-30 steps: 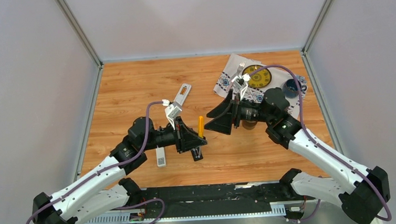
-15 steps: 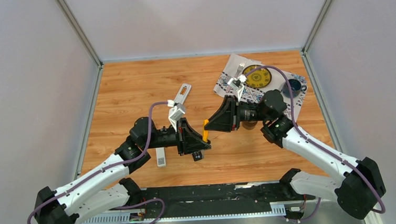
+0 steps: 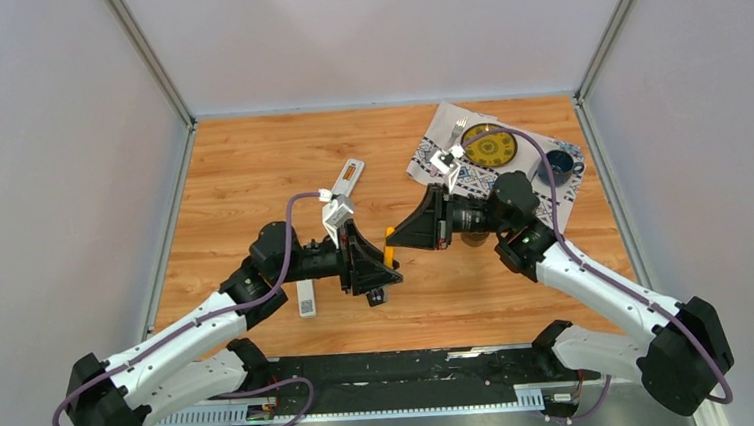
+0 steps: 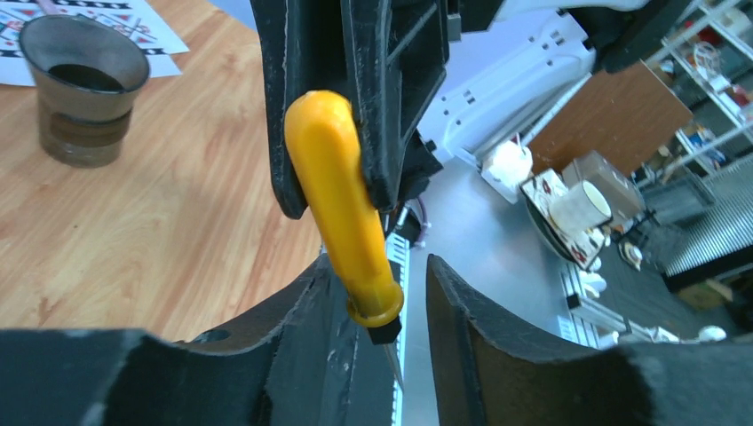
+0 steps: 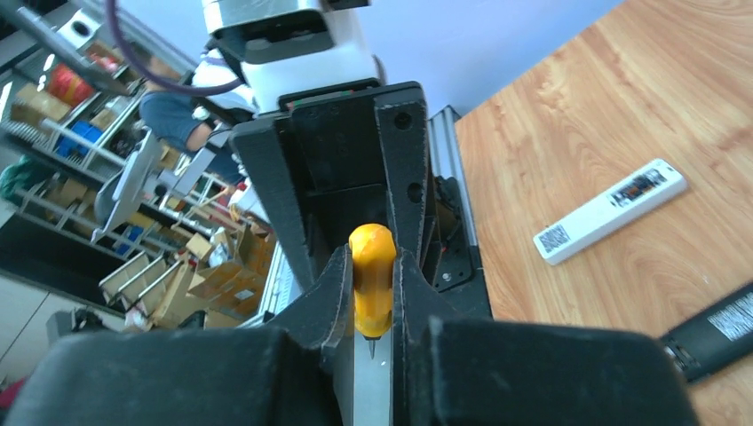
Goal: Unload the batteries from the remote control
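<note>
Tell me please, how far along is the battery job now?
Done: nothing visible; I see no batteries out on the table. In hand: the right gripper is shut on the yellow screwdriver, whose shaft end sits between the open fingers of the left gripper. Left: the black remote and the white remote lie on the table, neither gripped; the batteries are not yet out.

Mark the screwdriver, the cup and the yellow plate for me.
screwdriver (image 5: 371, 275): right wrist view, middle of its yellow handle.
cup (image 4: 82, 129): left wrist view, its outer wall.
yellow plate (image 3: 492, 149): top external view, its patterned face.
</note>
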You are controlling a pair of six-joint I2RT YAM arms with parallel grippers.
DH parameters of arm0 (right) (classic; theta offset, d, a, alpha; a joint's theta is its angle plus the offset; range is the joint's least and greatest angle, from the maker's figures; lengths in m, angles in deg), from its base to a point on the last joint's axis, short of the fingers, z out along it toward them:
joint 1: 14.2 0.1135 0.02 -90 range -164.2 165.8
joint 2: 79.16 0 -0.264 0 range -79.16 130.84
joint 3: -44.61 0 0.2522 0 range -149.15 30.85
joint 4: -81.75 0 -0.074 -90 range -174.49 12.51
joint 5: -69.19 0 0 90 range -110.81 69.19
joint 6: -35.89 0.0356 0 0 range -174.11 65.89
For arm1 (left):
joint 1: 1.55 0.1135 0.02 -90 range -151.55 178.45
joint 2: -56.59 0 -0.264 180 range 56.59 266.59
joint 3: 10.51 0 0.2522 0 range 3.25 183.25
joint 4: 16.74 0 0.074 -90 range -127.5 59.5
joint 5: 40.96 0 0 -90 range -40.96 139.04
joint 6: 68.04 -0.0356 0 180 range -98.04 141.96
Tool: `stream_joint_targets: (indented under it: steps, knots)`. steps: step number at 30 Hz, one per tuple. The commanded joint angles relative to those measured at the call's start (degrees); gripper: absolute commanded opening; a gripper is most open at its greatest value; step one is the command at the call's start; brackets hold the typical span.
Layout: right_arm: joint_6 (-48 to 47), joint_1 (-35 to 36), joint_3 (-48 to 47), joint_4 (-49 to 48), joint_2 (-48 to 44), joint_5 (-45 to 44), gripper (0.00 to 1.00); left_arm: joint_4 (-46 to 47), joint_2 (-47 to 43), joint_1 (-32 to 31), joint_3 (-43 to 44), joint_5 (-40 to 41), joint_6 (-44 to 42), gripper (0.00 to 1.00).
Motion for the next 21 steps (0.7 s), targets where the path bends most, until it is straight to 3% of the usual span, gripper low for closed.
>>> stream_joint_targets:
  steps: [1, 3, 5, 6, 7, 11, 13, 14, 17, 21]
  knots:
    - [-4.2, 0.3, -2.0, 11.1, -3.2, -9.1, 0.00, -3.9, -1.4, -0.2, 2.0, 6.6, -2.8, 0.51]
    - [-4.1, 0.4, -2.2, 15.1, -4.1, -13.2, 0.00, -5.6, -1.5, -0.2, 2.7, 9.5, -3.6, 0.50]
    - [-4.3, 0.4, -2.4, 16.6, -4.4, -15.6, 0.00, -6.3, -1.1, -0.2, 3.4, 9.8, -4.3, 0.29]
    - [-4.5, 0.4, -2.4, 17.4, -4.7, -16.2, 0.00, -6.9, -0.8, -0.3, 3.7, 9.9, -4.4, 0.06]
    - [-4.7, 0.4, -2.4, 17.7, -4.8, -16.5, 0.00, -7.2, -0.3, -0.3, 4.0, 9.9, -4.5, 0.00]
    - [-5.6, 0.4, -2.6, 18.6, -4.9, -16.7, 0.24, -6.4, 1.1, -0.2, 4.3, 8.4, -4.0, 0.00]
    - [-5.9, 0.2, -2.5, 18.5, -5.0, -16.8, 0.31, -5.3, 1.1, -0.2, 4.1, 7.8, -3.7, 0.00]
    - [-5.9, 0.2, -2.5, 18.4, -5.0, -16.8, 0.41, -5.0, 1.1, -0.2, 3.8, 7.6, -3.6, 0.00]
    - [-6.0, 0.3, -2.9, 19.3, -4.3, -17.0, 0.45, -3.8, 0.7, -0.3, 3.4, 7.0, -3.3, 0.00]
    - [-4.9, 0.2, -2.8, 17.3, -3.4, -15.8, 0.44, -2.3, 0.3, -0.3, 2.8, 5.9, -3.0, 0.00]
